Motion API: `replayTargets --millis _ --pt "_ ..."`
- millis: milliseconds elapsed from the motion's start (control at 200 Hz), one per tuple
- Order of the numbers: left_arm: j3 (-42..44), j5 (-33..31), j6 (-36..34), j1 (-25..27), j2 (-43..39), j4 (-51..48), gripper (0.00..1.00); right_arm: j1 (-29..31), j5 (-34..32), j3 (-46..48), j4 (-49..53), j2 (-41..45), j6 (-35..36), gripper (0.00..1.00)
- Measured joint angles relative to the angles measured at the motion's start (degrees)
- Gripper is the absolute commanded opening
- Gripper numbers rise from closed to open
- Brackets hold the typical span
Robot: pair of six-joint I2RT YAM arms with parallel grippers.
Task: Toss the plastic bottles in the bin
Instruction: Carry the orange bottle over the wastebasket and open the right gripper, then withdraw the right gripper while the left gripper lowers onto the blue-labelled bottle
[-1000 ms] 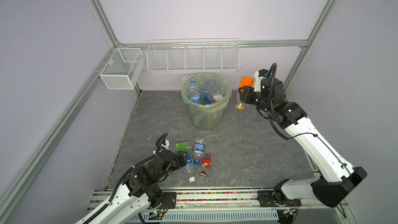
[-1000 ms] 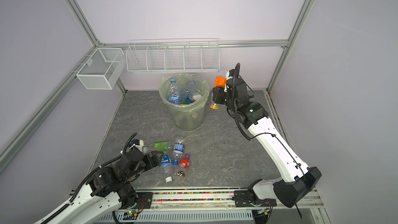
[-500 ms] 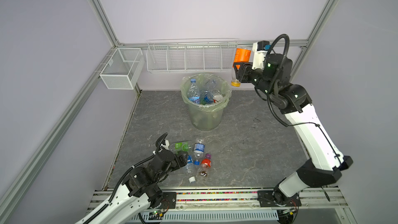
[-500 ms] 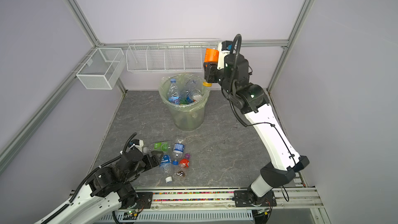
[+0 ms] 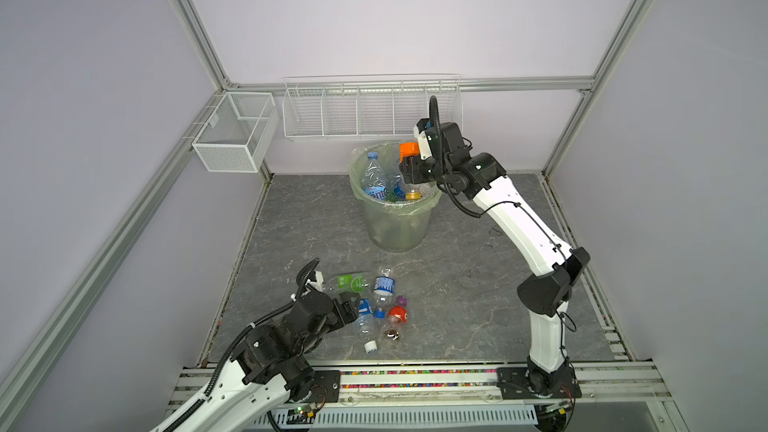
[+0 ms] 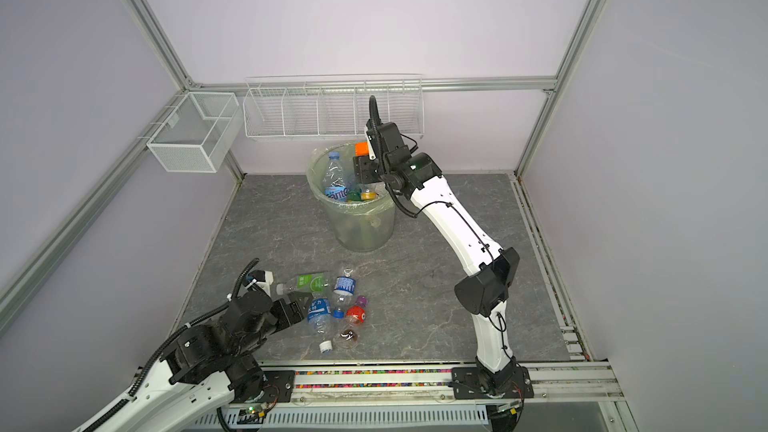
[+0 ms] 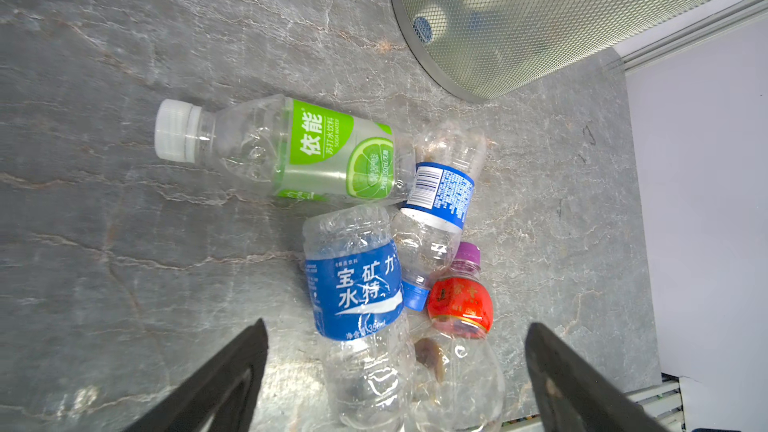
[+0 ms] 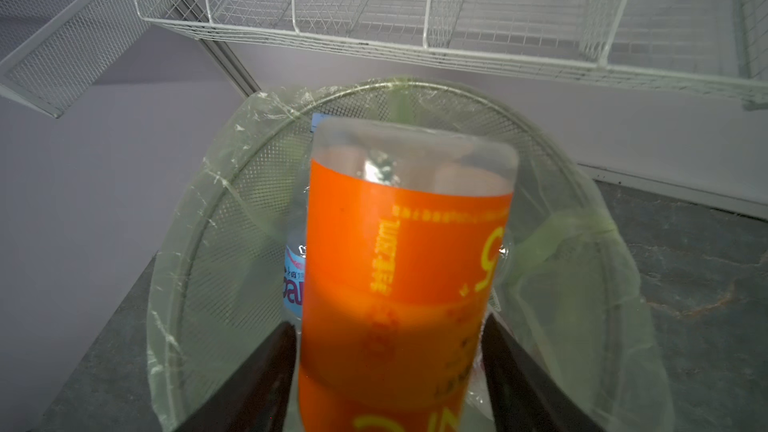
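Four bottles (image 5: 383, 286) lie on the tabletop (image 5: 457, 305): one green-labelled (image 7: 324, 151), two blue-labelled (image 7: 357, 288) (image 7: 440, 189), one red-labelled (image 7: 459, 305). One orange-labelled bottle (image 8: 399, 263) is over the single bin (image 5: 395, 226); those inside are too jumbled to count. Two wire baskets (image 5: 232, 147) (image 5: 365, 118).

Overhead stereo pair; two wrist close-ups

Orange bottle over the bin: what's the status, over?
Left fingers open above the floor bottles. Right fingers over the bin, orange bottle between them, grip unclear. Nothing blocking the bin mouth.
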State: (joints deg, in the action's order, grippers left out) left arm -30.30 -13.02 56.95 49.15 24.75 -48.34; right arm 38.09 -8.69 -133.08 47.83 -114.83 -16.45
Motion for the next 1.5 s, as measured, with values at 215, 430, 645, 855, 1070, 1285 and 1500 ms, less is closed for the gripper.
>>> replayTargets --millis 215,430,645,855,1070,1285,1500 --pt "0.0 -0.2 0.0 0.0 0.0 0.0 0.96 0.1 0.4 -0.4 0.4 2.3 0.6 0.86" --pt "0.0 -0.2 0.0 0.0 0.0 0.0 0.96 0.1 0.6 3.9 -0.6 7.7 0.6 0.86" --pt "0.0 -0.2 0.0 0.0 -0.3 -0.2 0.96 0.1 0.8 11.6 -3.4 12.8 -0.2 0.87" --pt "0.0 -0.2 0.0 0.0 -0.1 -0.1 0.96 0.2 1.0 18.6 -5.6 17.8 -1.6 0.90" --pt "0.0 0.3 0.1 0.0 1.4 0.5 0.96 0.3 1.2 26.6 -8.2 25.3 -3.0 0.91" --pt "1.4 1.6 1.0 0.0 3.8 2.0 0.96 0.4 1.2 33.8 -10.5 32.2 -4.2 0.92" --pt "2.4 2.4 1.4 0.0 5.4 3.1 0.96 0.4 1.0 38.6 -11.7 35.9 -4.8 0.92"
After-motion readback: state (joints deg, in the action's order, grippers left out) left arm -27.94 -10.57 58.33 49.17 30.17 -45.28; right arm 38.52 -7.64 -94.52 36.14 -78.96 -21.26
